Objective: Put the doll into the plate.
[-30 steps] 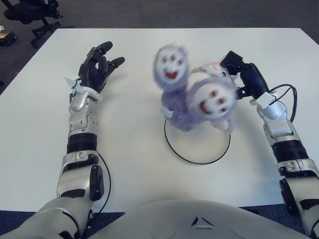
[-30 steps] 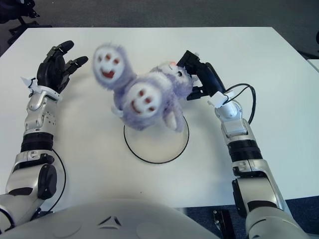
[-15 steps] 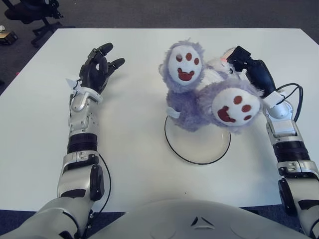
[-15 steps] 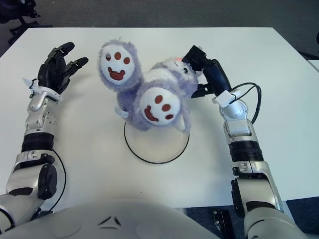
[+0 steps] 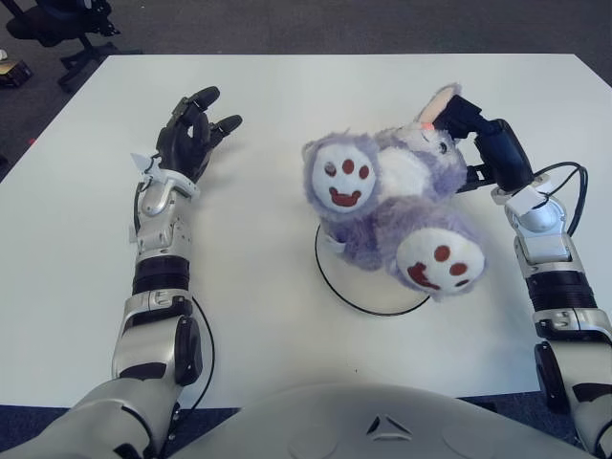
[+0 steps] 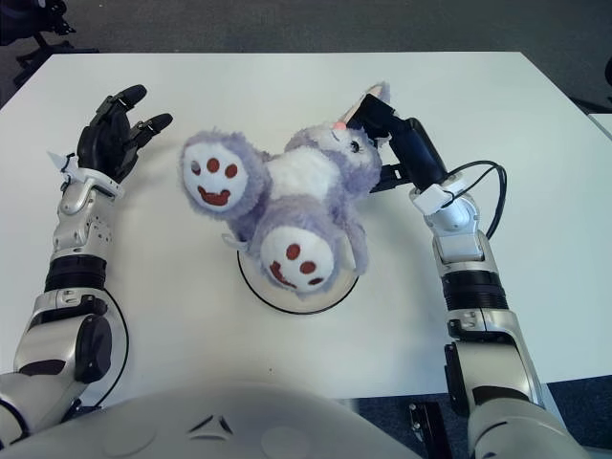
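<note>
A purple plush doll [image 5: 397, 206] with white belly and red-marked white foot pads lies over the plate [image 5: 337, 284], a white round plate with a black rim; its feet point toward me and its head is at the far right. My right hand [image 5: 478, 143] is shut on the doll's head and ear. In the right eye view the hand [image 6: 397, 143] sits at the right of the doll [image 6: 296, 206], which covers most of the plate [image 6: 251, 282]. My left hand [image 5: 191, 134] is open and held above the table at the left.
The white table [image 5: 287, 86] ends at a far edge with dark floor beyond. A black office chair [image 5: 57, 24] stands at the far left off the table. A cable [image 5: 564, 182] loops by my right wrist.
The doll has swung down and its feet have dropped lower over the plate. My right hand stays on its head and has shifted slightly. The left hand has barely moved.
</note>
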{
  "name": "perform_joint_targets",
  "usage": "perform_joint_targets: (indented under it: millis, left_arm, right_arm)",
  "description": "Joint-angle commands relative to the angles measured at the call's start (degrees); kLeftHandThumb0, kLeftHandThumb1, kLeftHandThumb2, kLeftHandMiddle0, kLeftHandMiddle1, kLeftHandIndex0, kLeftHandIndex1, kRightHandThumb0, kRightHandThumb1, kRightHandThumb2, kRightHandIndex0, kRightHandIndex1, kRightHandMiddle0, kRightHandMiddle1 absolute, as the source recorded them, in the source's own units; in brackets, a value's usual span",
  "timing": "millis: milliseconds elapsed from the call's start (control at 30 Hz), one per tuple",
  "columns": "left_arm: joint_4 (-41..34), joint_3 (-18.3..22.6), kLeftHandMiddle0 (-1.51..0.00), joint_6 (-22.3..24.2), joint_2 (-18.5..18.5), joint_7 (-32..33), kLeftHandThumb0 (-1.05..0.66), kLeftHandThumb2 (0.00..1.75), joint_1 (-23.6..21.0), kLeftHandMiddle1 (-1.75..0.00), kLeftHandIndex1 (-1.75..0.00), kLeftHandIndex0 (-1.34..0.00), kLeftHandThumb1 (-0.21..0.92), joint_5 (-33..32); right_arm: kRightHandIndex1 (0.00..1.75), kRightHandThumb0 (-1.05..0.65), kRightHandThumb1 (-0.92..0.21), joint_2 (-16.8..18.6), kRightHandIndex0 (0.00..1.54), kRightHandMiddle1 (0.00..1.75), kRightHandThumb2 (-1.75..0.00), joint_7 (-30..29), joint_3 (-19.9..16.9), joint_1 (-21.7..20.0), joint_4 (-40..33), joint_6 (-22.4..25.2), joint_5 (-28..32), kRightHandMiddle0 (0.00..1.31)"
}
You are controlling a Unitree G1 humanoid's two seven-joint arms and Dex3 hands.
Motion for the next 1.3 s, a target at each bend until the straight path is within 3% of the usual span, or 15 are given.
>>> perform_joint_targets:
  millis: [0, 567, 700, 867, 1033, 1167, 1267]
  left_arm:
    - [0.3, 0.1, -0.64, -0.7, 0.4, 0.0, -0.45, 0.43, -1.1, -0.55, -0.68, -0.40, 0.92, 0.1]
    - [0.3, 0.0, -0.63, -0.6, 0.5, 0.2, -0.45, 0.43, -0.9, -0.56, -0.68, -0.40, 0.92, 0.5]
    - [0.3, 0.0, -0.62, -0.5, 0.5, 0.3, -0.44, 0.41, -0.9, -0.57, -0.69, -0.39, 0.92, 0.7]
    - [0.4, 0.0, -0.62, -0.5, 0.5, 0.3, -0.43, 0.39, -0.9, -0.57, -0.69, -0.39, 0.92, 0.7]
    - [0.5, 0.0, -0.61, -0.6, 0.5, 0.3, -0.43, 0.39, -1.0, -0.58, -0.70, -0.39, 0.92, 0.7]
    - [0.9, 0.0, -0.61, -0.7, 0.6, 0.1, -0.42, 0.36, -1.1, -0.58, -0.70, -0.39, 0.92, 0.6]
    - [1.0, 0.0, -0.61, -0.8, 0.6, 0.0, -0.42, 0.35, -1.1, -0.59, -0.70, -0.39, 0.92, 0.6]
  right_arm:
    - [1.75, -0.13, -0.85, -0.3, 0.99, 1.75, -0.19, -0.1, -0.9, -1.0, 0.1, -0.9, 0.1, 0.80]
    - [1.75, -0.17, -0.87, -0.7, 1.02, 1.75, -0.15, 2.4, -0.7, -0.4, -0.5, -1.0, 1.9, 0.82]
    - [1.75, -0.32, -0.88, -1.4, 0.92, 1.75, -0.06, 6.5, 0.2, -0.1, -1.5, 1.3, 6.1, 0.71]
    - [1.75, -0.39, -0.89, -1.3, 0.75, 1.75, -0.03, 8.8, -0.2, 0.0, -1.9, 2.4, 7.9, 0.55]
    - [1.75, -0.40, -0.89, -1.7, 0.71, 1.75, -0.02, 11.6, -0.3, 0.2, -2.8, 4.2, 10.3, 0.52]
    - [1.56, -0.40, -0.85, -4.0, 0.41, 1.21, -0.01, 17.6, -0.2, 0.9, -5.5, 8.9, 15.3, 0.40]
    - [1.44, -0.38, -0.83, -4.8, 0.33, 1.02, 0.00, 19.7, -0.7, 1.2, -7.0, 11.2, 16.2, 0.39]
